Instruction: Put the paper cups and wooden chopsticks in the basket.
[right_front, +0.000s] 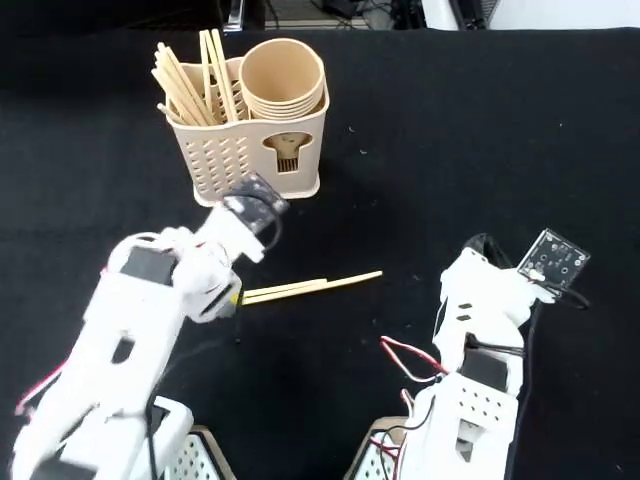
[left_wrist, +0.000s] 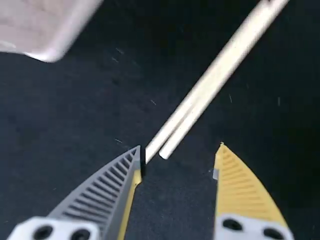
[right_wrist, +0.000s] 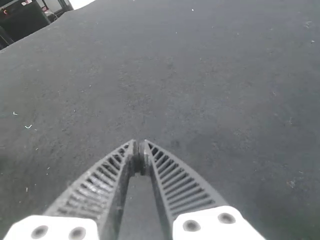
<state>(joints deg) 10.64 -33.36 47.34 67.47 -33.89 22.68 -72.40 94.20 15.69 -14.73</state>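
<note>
Wooden loose chopsticks (right_front: 310, 287), high view: one pair flat on the black table (right_front: 500, 130), near the basket (right_front: 250, 150), which holds stacked cups (right_front: 283, 75).
Left wrist view: left gripper (left_wrist: 180, 155) spread wide, empty; pair's ends just beside grey finger (left_wrist: 115, 185). Off-centre closing may catch one stick and roll the other.
Right wrist view: right gripper (right_wrist: 139, 152) closed, empty.

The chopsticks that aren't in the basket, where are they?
In the high view, the loose chopsticks lie flat on the table in front of the basket, ends by the left gripper's open fingers.
</note>
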